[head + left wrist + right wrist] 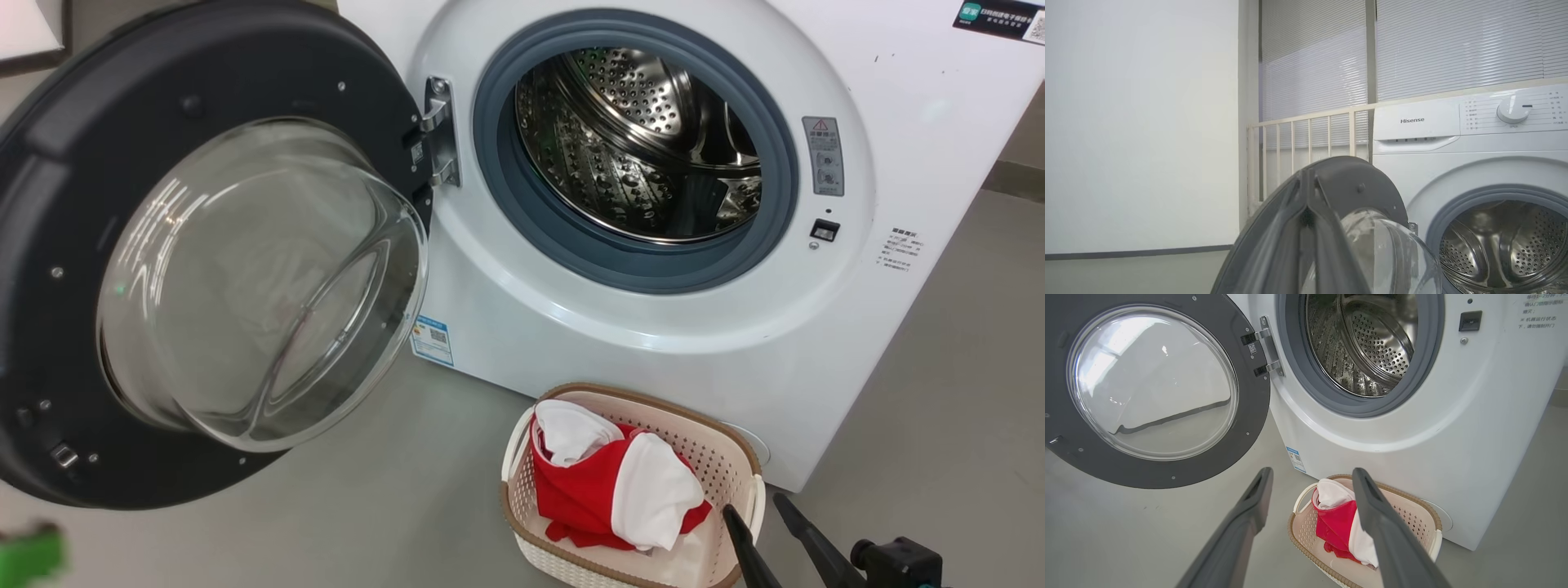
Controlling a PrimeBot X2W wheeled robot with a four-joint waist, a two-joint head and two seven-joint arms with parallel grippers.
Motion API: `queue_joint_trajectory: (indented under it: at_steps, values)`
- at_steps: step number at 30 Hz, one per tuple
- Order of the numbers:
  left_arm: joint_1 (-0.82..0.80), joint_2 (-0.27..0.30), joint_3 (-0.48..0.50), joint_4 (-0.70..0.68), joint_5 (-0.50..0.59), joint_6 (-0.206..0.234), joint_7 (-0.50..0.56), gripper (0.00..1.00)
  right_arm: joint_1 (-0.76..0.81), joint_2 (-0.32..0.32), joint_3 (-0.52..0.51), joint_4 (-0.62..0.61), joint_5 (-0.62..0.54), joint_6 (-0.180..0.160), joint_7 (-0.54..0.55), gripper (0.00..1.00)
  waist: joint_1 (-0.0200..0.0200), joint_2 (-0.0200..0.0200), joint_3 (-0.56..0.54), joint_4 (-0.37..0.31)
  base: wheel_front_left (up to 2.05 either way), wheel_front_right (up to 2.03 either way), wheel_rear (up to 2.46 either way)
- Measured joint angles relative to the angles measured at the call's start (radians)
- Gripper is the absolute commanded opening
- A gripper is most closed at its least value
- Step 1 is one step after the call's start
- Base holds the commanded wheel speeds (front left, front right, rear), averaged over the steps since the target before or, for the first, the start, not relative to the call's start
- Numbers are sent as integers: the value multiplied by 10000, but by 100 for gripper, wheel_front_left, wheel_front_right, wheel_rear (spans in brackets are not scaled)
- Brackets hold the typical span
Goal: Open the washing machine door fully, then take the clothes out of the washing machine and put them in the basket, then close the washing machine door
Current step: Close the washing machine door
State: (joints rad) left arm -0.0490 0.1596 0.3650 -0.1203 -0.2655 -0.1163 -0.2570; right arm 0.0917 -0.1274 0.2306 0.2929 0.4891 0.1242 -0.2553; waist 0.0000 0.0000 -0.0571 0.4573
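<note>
Washing machine door [212,273]: found wide open. Saw clothes [612,482] in the basket [722,457], bare drum [637,147]; judged only closing left. Noted left gripper [1308,179] closed, right gripper [1312,475] gaping.

I see a shiny perforated steel drum [637,163], glossy clear glass in the washing machine door [212,269], soft cloth clothes [604,482], plastic basket [722,461].

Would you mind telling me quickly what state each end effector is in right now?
Left end effector: closed, with nothing visibly held.
Right end effector: open, holding nothing.
</note>
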Motion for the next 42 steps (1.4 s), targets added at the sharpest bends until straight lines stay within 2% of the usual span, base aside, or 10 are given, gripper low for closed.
queue_joint_trajectory:
  at_steps: [3, 5, 9, 14, 18, 22, 26, 30, 34, 42]
  values:
    - [-1083, 871, 351, 299, -267, -77, -2, 0, 154, 90, -230, -84, -105, 0, 2, 100, 0, 0, 9, -3, 0, 0, 0]
    - [-1894, 1210, 548, 673, -811, -79, -6, 0, 246, 100, -349, -151, -169, 0, 2, 100, 0, 0, 41, 5, 0, 0, 0]
    - [-3071, 2270, 522, 1703, -1421, -86, -13, 0, 311, 180, -520, -257, -245, 0, 0, 100, 0, 0, 194, -9, 0, 0, 0]
    - [-4541, 2980, 589, 4245, -3024, -88, -8, 0, 285, 178, -575, -299, -305, 0, 0, 100, 0, 0, 509, -92, 0, 0, 0]
    - [-5597, 3731, 336, 6617, -4236, -86, 431, 0, 135, 128, -591, -313, -320, 0, 2, 100, -1, 0, 801, -161, 0, 0, 0]
    - [-6433, 4226, 109, 8592, -5300, -88, 1327, 0, -190, 35, -581, -313, -466, 0, 0, 100, 0, 0, 1108, -254, 0, 0, 0]
    - [-6740, 4441, -305, 9965, -6730, -86, 3651, 0, -284, 4, -589, -305, -487, 0, 0, 100, 0, 0, 1324, -405, 0, 0, 0]
    - [-6711, 4740, -719, 10155, -7806, -86, 5248, 0, -311, -31, -614, -313, -499, 0, 0, 100, 0, 0, 1472, -542, 0, 0, 0]
    - [-6352, 4949, -1260, 9781, -8681, -86, 6481, 0, -308, -36, -652, -318, -499, 0, 0, 100, 0, 0, 1521, -557, 0, 0, 0]
    - [-5756, 5225, -2038, 8830, -9726, -75, 7626, 0, -308, -52, -648, -313, -499, 0, 0, 100, 0, 0, 1486, -401, 0, 0, 0]
